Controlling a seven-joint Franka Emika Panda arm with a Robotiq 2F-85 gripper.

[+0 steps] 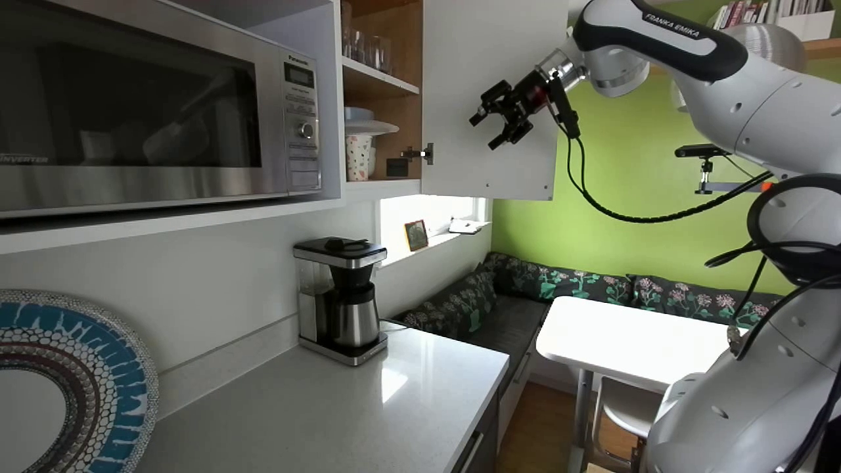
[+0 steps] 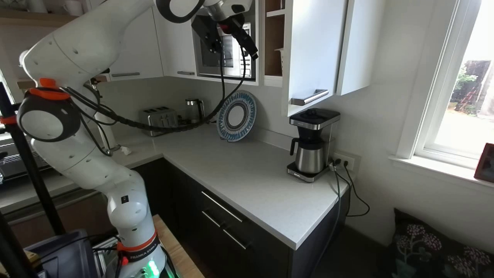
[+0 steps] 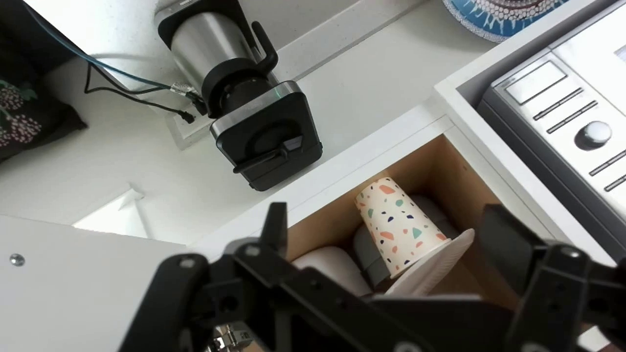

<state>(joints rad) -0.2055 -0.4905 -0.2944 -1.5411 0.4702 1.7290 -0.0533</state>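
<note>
Before the open cabinet door, in an exterior view: my gripper, pointing obliquely downward, its two fingers spread well apart. Whether either finger touches the door, I cannot tell. In the wrist view the fingers flank the lower compartment of the wood-lined cabinet, where a white cup flecked with orange, green and navy stands. A scalloped white plate lies across the top of that cup; in an exterior view a pale blue bowl rests above it. Beside the cup, a pale rounded vessel is partly hidden. Drinking glasses occupy the shelf above. Adjoining the cabinet, a Panasonic microwave. Below, in both exterior views, a drip coffee maker stands on the counter, and a blue-banded decorative disc stands upright near the wall. Farther along the counter, in an exterior view: a slotted toaster and a black-handled glass jug. In an exterior view, flower-patterned cushions line the bench, near a white table.
</note>
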